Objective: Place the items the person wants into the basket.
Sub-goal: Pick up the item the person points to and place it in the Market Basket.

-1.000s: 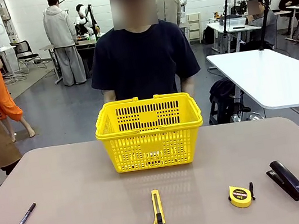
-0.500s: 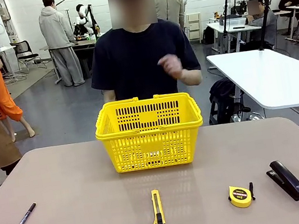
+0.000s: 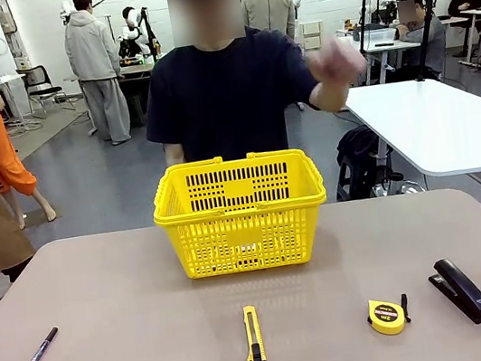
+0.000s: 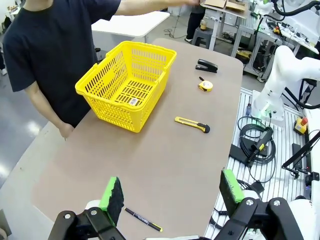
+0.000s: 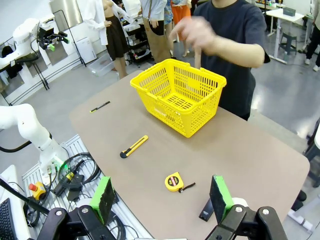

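Basket point(image 3: 244, 235): bright yellow, upright on the table point(image 3: 121, 291), toward 12 o'clock from the table's middle as I look across from my side; both handles lie folded down on its rim.
Utility knife point(image 3: 252, 339): flat on the table at 6 o'clock from the basket, lying lengthwise toward it, black end nearest me.
Tape measure point(image 3: 386, 316): round and yellow, at about 4 o'clock from the basket, well apart from the knife, its short black strap on its 3 o'clock side.
Stapler point(image 3: 460, 289): black, near the tape measure at its 3 o'clock, close to the table's right edge.
Pen point(image 3: 35, 359): thin and black, at about 8 o'clock from the basket, yellow tip toward me.
Person point(image 3: 228, 100): stands at 12 o'clock behind the basket in a dark T-shirt.
Raised hand point(image 3: 336, 60): motion-blurred, up at shoulder height, toward 1 o'clock above the basket.
Left gripper point(image 4: 171, 189): mine, jaws spread wide, nothing between the green pads, above the near left edge with the pen below.
Right gripper point(image 5: 161, 195): mine, jaws equally wide, gripping nothing, above the near right edge with the tape measure below.
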Motion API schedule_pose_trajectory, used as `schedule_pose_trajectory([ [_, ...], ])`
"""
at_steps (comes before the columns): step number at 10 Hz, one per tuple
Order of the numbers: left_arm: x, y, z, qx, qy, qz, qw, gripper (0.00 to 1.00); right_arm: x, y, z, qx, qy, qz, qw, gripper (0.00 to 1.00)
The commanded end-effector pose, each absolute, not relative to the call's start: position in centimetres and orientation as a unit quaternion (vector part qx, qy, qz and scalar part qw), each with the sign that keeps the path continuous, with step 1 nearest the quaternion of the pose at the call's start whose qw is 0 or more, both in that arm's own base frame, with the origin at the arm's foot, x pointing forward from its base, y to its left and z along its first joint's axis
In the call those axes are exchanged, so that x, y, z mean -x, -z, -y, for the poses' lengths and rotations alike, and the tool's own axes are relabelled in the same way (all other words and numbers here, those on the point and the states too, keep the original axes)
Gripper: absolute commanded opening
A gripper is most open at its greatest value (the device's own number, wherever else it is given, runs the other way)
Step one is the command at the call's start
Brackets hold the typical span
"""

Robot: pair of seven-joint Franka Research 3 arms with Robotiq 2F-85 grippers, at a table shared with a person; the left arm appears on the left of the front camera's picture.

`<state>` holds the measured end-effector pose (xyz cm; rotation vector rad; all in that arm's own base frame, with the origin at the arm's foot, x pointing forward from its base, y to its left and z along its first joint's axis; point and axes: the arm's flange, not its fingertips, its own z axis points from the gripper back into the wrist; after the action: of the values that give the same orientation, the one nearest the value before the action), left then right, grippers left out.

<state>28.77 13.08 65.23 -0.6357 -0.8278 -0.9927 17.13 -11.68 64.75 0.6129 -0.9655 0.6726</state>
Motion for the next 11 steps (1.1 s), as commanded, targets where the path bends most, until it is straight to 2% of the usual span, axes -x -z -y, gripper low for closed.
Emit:
schedule_pose_trajectory([
  [1, -28.82, -65.23, -13.2, 0.293, 0.464, 0.387, 0.741, 1.0, -17.26, -64.56, 11.58, -0.286, -0.313, 0.448, 0.787, 1.0],
  [11, -28.82, -65.23, -13.2, 0.293, 0.464, 0.387, 0.741, 1.0, -17.26, -64.56, 11.58, -0.286, -0.313, 0.448, 0.787, 1.0],
])
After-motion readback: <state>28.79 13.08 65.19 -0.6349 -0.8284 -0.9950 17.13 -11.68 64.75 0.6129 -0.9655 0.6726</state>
